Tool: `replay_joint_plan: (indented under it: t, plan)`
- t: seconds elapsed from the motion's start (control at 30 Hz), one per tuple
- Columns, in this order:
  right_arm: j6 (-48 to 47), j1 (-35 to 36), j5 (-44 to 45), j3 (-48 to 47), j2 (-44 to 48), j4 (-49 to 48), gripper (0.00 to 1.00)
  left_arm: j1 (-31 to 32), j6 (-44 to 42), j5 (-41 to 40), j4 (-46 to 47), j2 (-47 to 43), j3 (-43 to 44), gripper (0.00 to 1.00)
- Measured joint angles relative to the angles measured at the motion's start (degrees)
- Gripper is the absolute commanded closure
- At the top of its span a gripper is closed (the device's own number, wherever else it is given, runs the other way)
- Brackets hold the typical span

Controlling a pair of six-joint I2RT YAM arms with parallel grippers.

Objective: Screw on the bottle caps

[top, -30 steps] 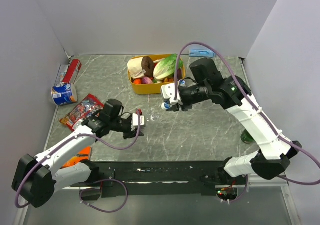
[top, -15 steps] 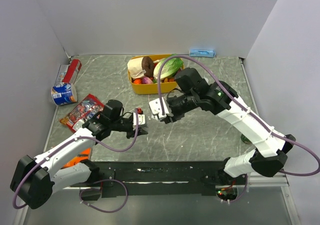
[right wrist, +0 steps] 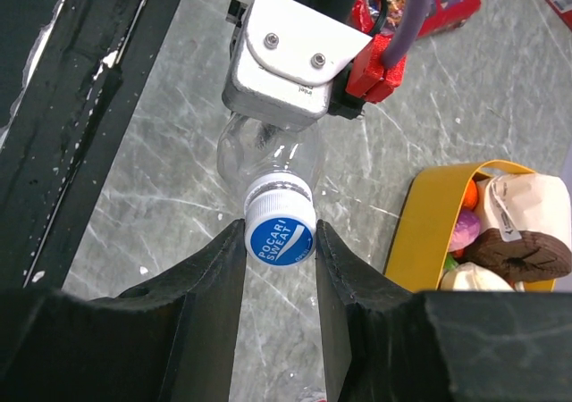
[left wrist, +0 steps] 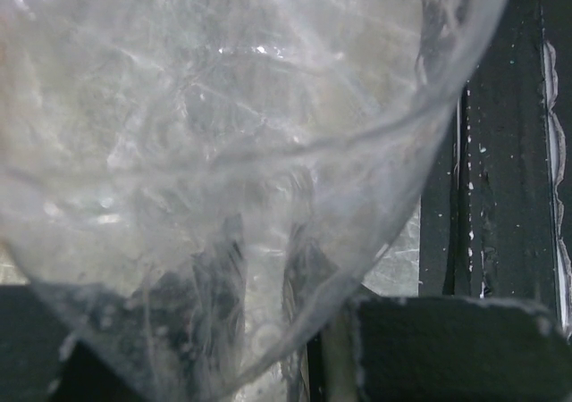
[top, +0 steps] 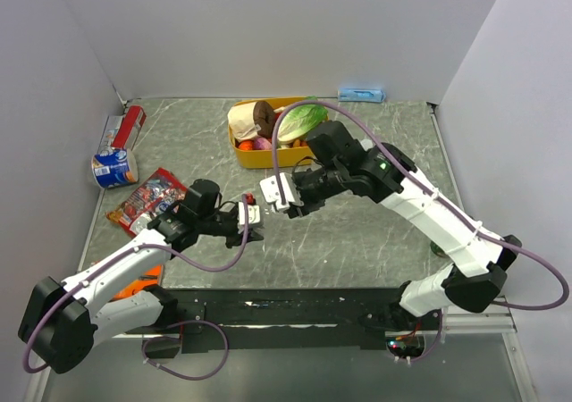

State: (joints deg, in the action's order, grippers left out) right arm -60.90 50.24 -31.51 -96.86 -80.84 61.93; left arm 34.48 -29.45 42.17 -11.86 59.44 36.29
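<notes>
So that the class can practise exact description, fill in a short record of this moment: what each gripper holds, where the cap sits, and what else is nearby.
left gripper: shut on the clear bottle, gripping its body
right gripper: shut on the blue cap, one finger on each side
cap position: at the bottle's mouth; how far it is screwed on cannot be told
nearby: yellow tub of food on the grey table, apart from the bottle
</notes>
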Motion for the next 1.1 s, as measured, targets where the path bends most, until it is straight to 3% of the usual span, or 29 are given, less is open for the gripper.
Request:
replay_joint_plan:
  t: [0.47, 0.77, 1.1]
  plan:
    - [6.95, -3.32, -3.23, -5.38, -7.32, 3.3, 0.73, 0.0, 4.68, -7.08, 5.09, -1.18, -3.41, 0.99]
    - [21.11, -5.95, -1.99, -14.86, -15.04, 4.15, 0.77, 0.09, 10.32, -16.83, 9.62, -1.42, -3.63, 0.99]
    - [33.9, -6.73, 3.48, -15.45, -19.93, 2.6, 0.78, 2.03, 12.59, -30.21, 7.23, 0.17, -3.61, 0.98]
